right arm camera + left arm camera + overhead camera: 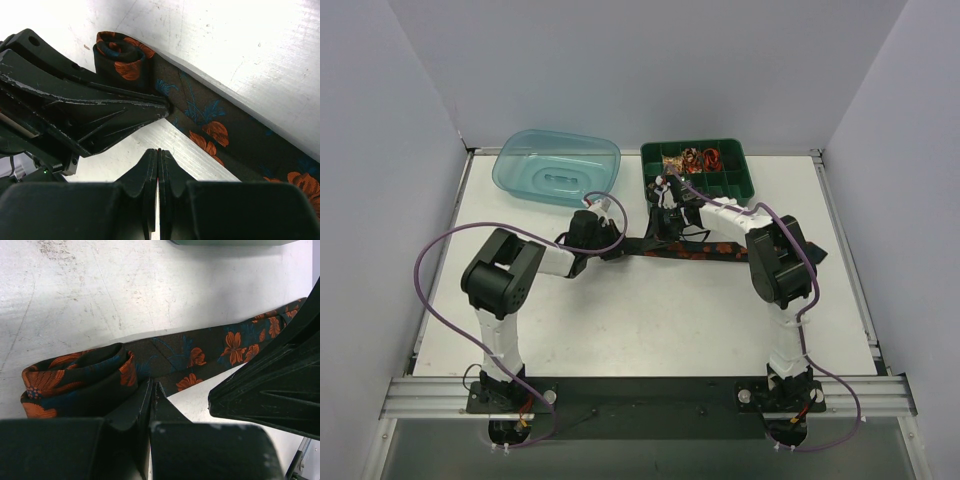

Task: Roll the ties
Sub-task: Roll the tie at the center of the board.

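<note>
While both grippers are closed, a tie (705,250) lies across the middle of the table (650,320).
Its left end is coiled into a roll (75,372); the left gripper (152,390), jaws together, touches the cloth beside it, and the right gripper (158,156), jaws together, sits near the tie's edge.

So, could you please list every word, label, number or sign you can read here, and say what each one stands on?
None: no view shows any readable text.
Tie: an orange flower pattern only, no lettering or tag in view.
Green tray: no label shows; its contents are too small to make out.
Blue tub: no marking that can be read.
</note>
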Motion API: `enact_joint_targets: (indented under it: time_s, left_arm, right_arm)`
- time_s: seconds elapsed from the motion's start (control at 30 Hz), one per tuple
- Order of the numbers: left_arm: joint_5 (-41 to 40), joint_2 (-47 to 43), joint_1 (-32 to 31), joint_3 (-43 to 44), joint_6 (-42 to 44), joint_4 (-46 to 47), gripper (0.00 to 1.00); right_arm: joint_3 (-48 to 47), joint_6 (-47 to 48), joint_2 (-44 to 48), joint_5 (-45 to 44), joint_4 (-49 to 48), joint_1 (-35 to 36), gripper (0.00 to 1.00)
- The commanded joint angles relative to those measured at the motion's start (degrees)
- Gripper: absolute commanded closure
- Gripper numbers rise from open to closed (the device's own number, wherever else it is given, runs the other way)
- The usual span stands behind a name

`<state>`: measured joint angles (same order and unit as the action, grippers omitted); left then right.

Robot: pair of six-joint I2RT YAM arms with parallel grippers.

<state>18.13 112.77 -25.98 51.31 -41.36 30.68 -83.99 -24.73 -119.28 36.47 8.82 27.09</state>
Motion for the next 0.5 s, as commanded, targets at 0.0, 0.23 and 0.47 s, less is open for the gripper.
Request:
enact_joint_targets:
  time_s: [0.0, 0.23, 0.47]
  left_arm:
    - [1.5, -1.5, 0.4, 0.5, 0.1, 3.1, 1.00]
    - [3.0, -8.4, 0.8, 0.6, -0.1, 1.8, 1.00]
    - [4.6, -11.9, 1.3, 1.9, -1.3, 1.6, 0.88]
  right_arm:
    - [0.4, 1.0, 4.0, 1.1, 0.9, 0.3, 1.00]
    - [0.8, 1.0, 5.0, 0.6, 0.9, 0.2, 1.00]
    - [0.7, 0.9, 5.8, 0.6, 0.9, 0.4, 1.00]
